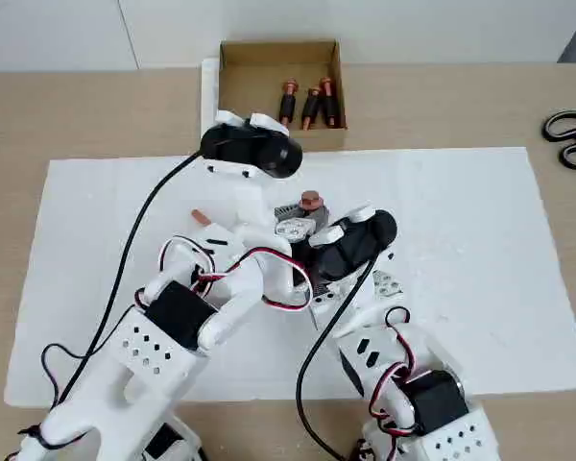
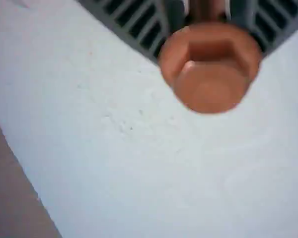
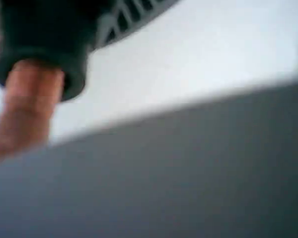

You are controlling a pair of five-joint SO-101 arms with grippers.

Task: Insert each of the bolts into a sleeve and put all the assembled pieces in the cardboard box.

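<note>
One bolt [image 1: 311,201] near upright, head uppermost, three assemblies [image 1: 311,106] lying in box [image 1: 250,91].

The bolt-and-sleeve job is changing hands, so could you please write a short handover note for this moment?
Left gripper: fingers shut on the bolt just under its head, above the sheet.
Right gripper: at the sleeve; grip unclear.
The bolt's shaft pokes out of the sleeve, so this pair is only partly joined.
Done: three pieces lie in the box.
To do: push the bolt fully home, then box the held piece. A small copper piece, perhaps another bolt, lies on the sheet.
</note>
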